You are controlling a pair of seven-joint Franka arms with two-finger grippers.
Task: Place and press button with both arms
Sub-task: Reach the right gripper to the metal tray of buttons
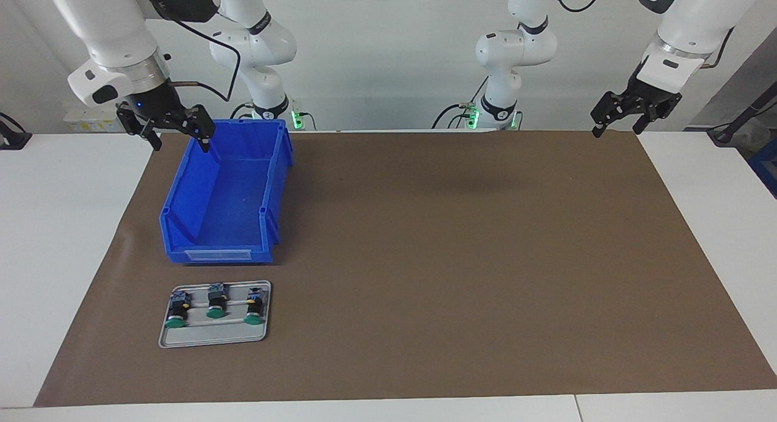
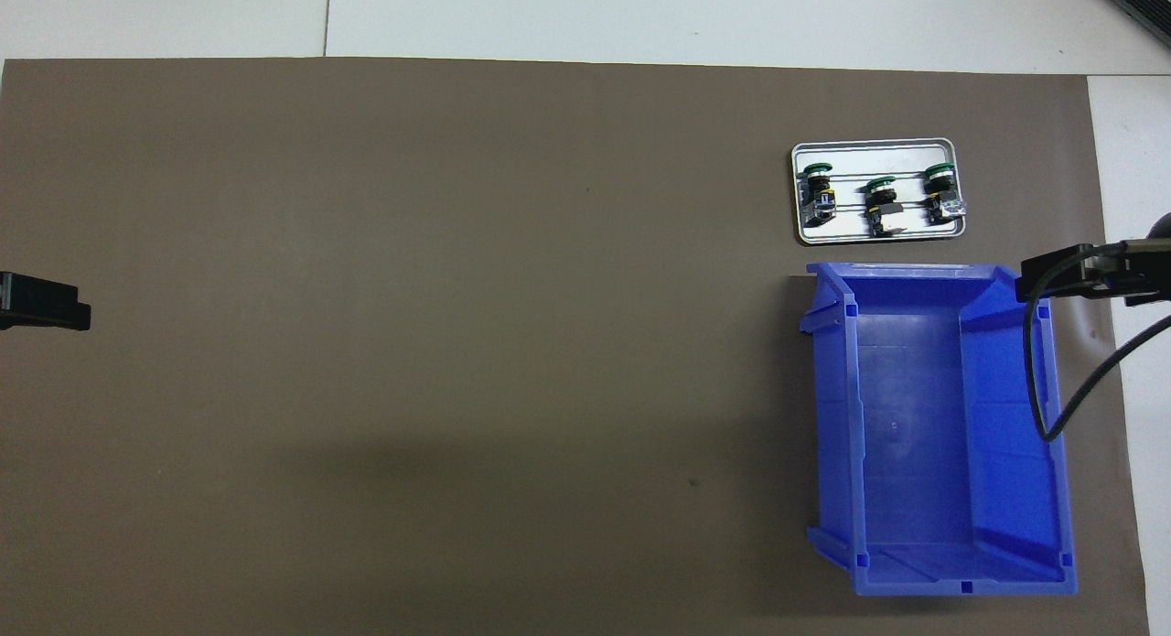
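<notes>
A white table (image 1: 73, 240) is carrying a brown mat (image 1: 455, 258) that is covering most of its top. A blue bin (image 1: 227, 197) is sitting on the mat toward the right arm's end. A grey tray (image 1: 215, 337) is lying just beside the bin, farther from the robots.

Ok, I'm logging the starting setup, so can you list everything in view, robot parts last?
buttons: three, green caps on black bodies, lying in a row on the tray
tray: one, grey, farther from the robots than the bin
bin: one, blue, nothing seen inside, toward the right arm's end
mat: one, brown, covering the table
right claw: black, open, raised over the bin's edge
left claw: black, open, raised over the mat's side edge
</notes>
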